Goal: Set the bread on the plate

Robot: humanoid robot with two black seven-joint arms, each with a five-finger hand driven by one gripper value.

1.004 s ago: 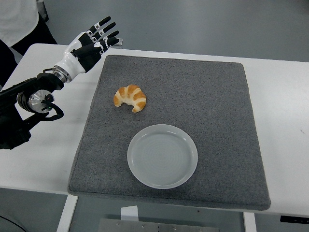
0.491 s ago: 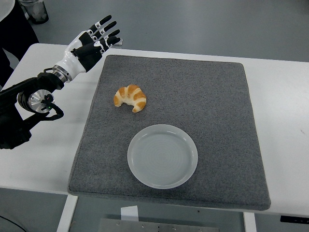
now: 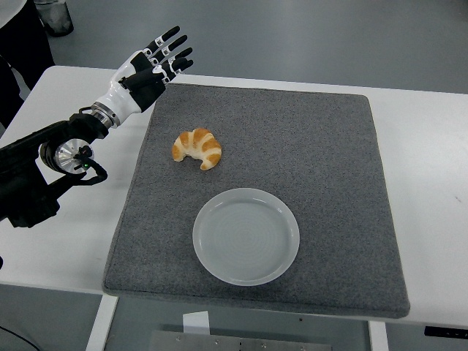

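So the bread (image 3: 197, 148), one croissant, is sitting on the gray mat (image 3: 292, 131), in the left half and a bit toward the far side. The left hand (image 3: 150, 67) is up at the mat's far left corner, fingers spread wide and straight, holding nothing at all. The croissant is well apart from it, nearer the camera and off to the right of the hand, not touching. One plate (image 3: 246, 235) is also on the mat, just on the near side of the croissant with a small gap between them. The croissant is a curved crescent, golden brown with paler stripes, and its ends point toward the plate. The plate is round, smooth and pale with a shallow rim. The mat is square-ish and fuzzy like felt, lying on a plain white table (image 3: 424, 146). One arm in view, black with a white wrist section.
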